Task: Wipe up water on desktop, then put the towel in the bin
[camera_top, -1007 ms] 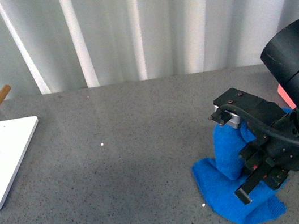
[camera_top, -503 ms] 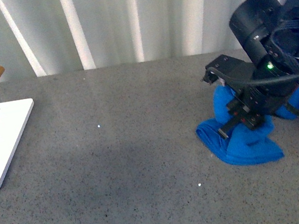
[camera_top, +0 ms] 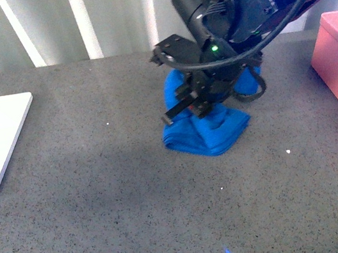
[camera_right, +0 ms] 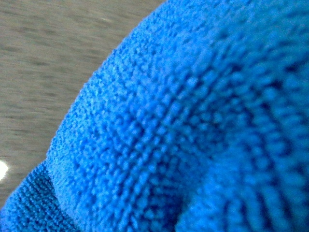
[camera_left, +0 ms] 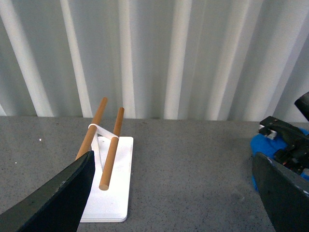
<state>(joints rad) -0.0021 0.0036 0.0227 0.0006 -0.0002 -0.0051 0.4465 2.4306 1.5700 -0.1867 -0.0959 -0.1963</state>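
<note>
grey speckled desktop (camera_top: 103, 196) stretches under me. my right pincer (camera_top: 172, 87) is clamped on the blue towel (camera_top: 212, 133), pressing its bunched bottom onto the stone, i judge to soak up water, well apart from the pink bin (camera_top: 337, 46). my left pincer (camera_left: 173, 162) hangs wide, empty.

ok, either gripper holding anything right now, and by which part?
Right gripper clamps the towel by its bunched upper part; the lower folds rest on the desktop. Left gripper is open and holds nothing.
</note>
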